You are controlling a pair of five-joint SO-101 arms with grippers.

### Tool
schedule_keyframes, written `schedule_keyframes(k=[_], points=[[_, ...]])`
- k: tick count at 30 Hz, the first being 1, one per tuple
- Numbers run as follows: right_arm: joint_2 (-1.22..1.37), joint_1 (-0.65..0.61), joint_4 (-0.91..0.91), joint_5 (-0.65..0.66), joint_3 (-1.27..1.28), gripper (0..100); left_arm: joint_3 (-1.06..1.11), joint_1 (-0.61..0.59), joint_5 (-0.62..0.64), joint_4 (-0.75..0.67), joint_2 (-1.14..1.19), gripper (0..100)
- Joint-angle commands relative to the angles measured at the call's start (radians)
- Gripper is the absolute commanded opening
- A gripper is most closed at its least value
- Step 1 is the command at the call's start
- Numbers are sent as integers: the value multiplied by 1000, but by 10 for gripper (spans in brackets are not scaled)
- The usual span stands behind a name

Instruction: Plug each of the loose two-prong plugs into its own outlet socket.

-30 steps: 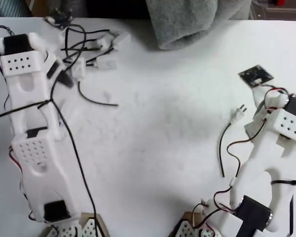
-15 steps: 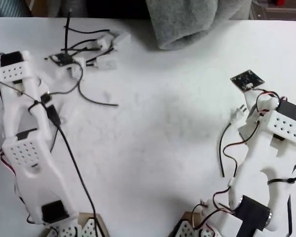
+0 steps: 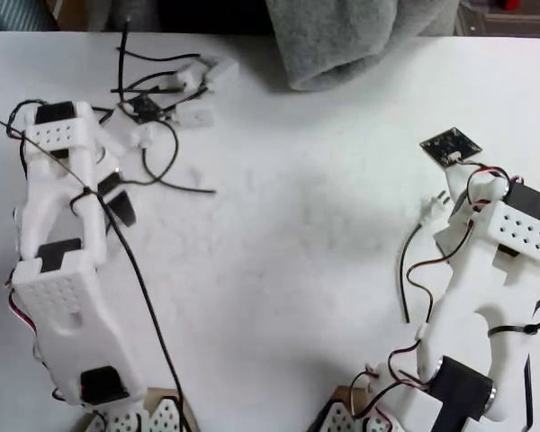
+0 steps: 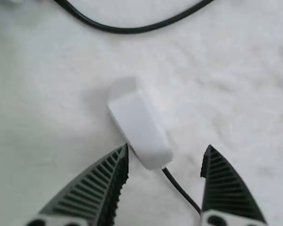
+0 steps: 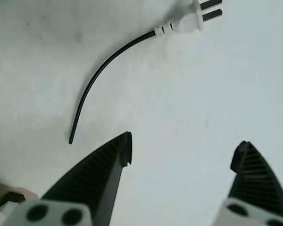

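A white outlet socket [image 4: 139,129] with a black cord at its near end lies on the white table, just ahead of my left gripper [image 4: 165,157]. That gripper is open, its fingers either side of the socket's corded end, not touching it. More white sockets [image 3: 193,115] and black cords lie tangled at the back left, beside the left arm [image 3: 58,144]. A loose white two-prong plug [image 5: 195,16] on a short black cord [image 5: 104,66] lies ahead of my right gripper [image 5: 184,146], which is open and holds nothing. From above, the plug [image 3: 435,205] lies close beside the right arm [image 3: 508,229].
A grey cloth [image 3: 360,40] lies at the table's back edge. The plug's cord [image 3: 403,270] trails toward the front along the right arm. The arm bases [image 3: 153,414] stand at the front edge. Bare table [image 3: 297,234] spreads between the arms.
The left arm has swung right and toward the socket cluster, its wrist now beside the tangled cords. The right arm shifted slightly left early on, then stayed still.
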Motion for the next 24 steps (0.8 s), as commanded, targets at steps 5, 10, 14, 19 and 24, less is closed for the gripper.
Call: schedule_keyframes(k=[5, 10, 14, 19, 24], points=[[-39, -4, -10, 3, -5, 334, 0, 10, 15, -60, 1, 244], [-39, -2, -7, 3, -5, 334, 41, 15, 11, -118, 5, 168], [-50, 13, -10, 3, -11, 334, 101, 15, 11, -201, 19, 72], [-50, 59, -10, 11, -55, 334, 38, 30, 14, -71, 21, 28], [-50, 87, -5, 11, -84, 334, -95, 130, 14, 198, 21, 24]])
